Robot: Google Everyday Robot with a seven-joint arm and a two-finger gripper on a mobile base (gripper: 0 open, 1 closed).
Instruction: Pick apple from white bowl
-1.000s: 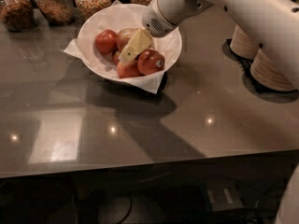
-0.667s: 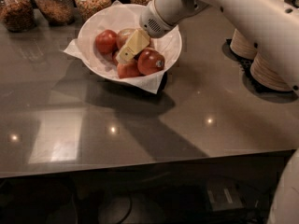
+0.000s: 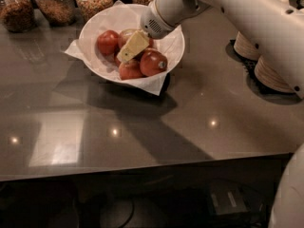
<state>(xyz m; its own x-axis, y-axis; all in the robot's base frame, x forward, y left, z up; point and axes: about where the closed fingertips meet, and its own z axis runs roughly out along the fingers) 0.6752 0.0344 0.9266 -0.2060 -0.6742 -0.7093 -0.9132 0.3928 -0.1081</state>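
The white bowl (image 3: 97,20), lined with white paper, stands at the back centre of the dark table. Several apples lie in it. An all-red apple (image 3: 108,42) is on the left and a red apple with a small sticker (image 3: 153,63) is on the right. Another red apple (image 3: 129,71) lies at the front. The apple (image 3: 125,34), paler with a yellowish blush, lies at the back and is mostly hidden by my gripper. My gripper (image 3: 133,46), yellow-tipped, reaches down from the upper right into the middle of the bowl, right over that apple.
Several glass jars of grain (image 3: 54,4) line the back left edge. Stacked tan paper bowls (image 3: 270,72) stand at the right, under my arm. The table's front edge (image 3: 142,167) runs across the lower frame.
My gripper has shifted slightly to the left inside the bowl. The apples and the bowl have not moved.
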